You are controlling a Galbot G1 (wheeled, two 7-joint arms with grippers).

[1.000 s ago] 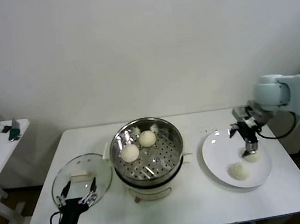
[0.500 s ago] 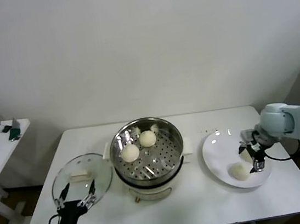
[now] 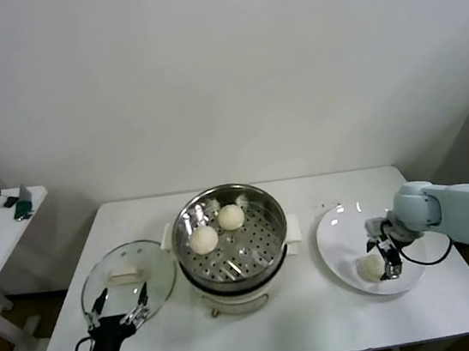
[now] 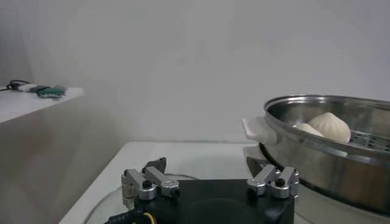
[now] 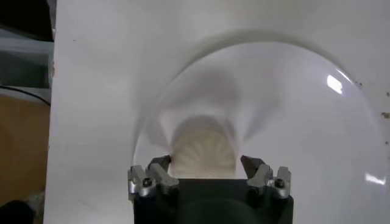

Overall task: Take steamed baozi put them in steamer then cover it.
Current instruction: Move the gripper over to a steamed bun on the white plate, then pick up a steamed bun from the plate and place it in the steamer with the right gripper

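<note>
Left gripper (image 3: 119,314): I kept it parked at the near table edge by the cover (image 3: 127,280), fingers spread, holding nothing.
Right gripper (image 5: 207,164): it was down on the plate (image 3: 339,248), jaws either side of a baozi (image 5: 204,149); I could not tell whether the pads touched the dough, so I called it neither open nor gripping.
Risk: I judged a hard squeeze could dent the soft bun; an off-centre close could roll it across the slick plate.
Bun axis: round, no real long axis; pleated crown faced up toward the wrist camera.
Steamer (image 3: 231,245): mid-table, uncovered, two baozi (image 3: 215,228) on its tray's far-left part.
Cover: flat on the table left of the steamer, handle up.
Other plate bun: I could not see one.
</note>
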